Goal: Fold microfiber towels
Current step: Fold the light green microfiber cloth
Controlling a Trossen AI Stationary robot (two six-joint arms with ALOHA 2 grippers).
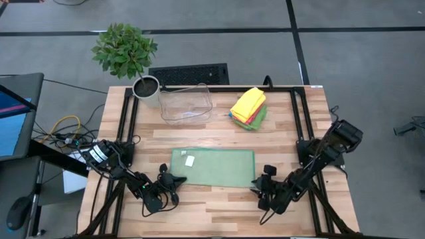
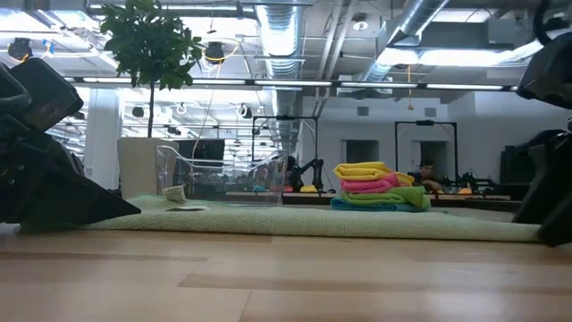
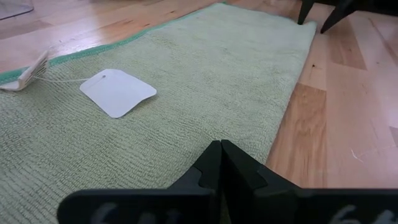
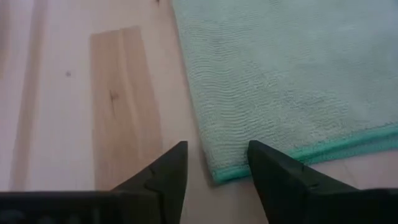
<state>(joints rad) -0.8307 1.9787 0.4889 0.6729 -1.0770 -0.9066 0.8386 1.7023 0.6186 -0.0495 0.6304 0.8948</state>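
Sage-green towel [image 1: 214, 166] lies flat mid-table. Left gripper [image 3: 219, 163] is closed at its near-left corner; right gripper [image 4: 214, 163] is open over the near-right corner, and might pinch only the hem, letting it slip.

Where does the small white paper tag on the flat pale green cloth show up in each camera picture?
High view: small white tag on the pale green towel, toward the left arm's side.
Low view: only a pale scrap, probably it.
Left wrist view: centre-left.
Right wrist view: not in it.
Shared landmark: the towel's green edge.
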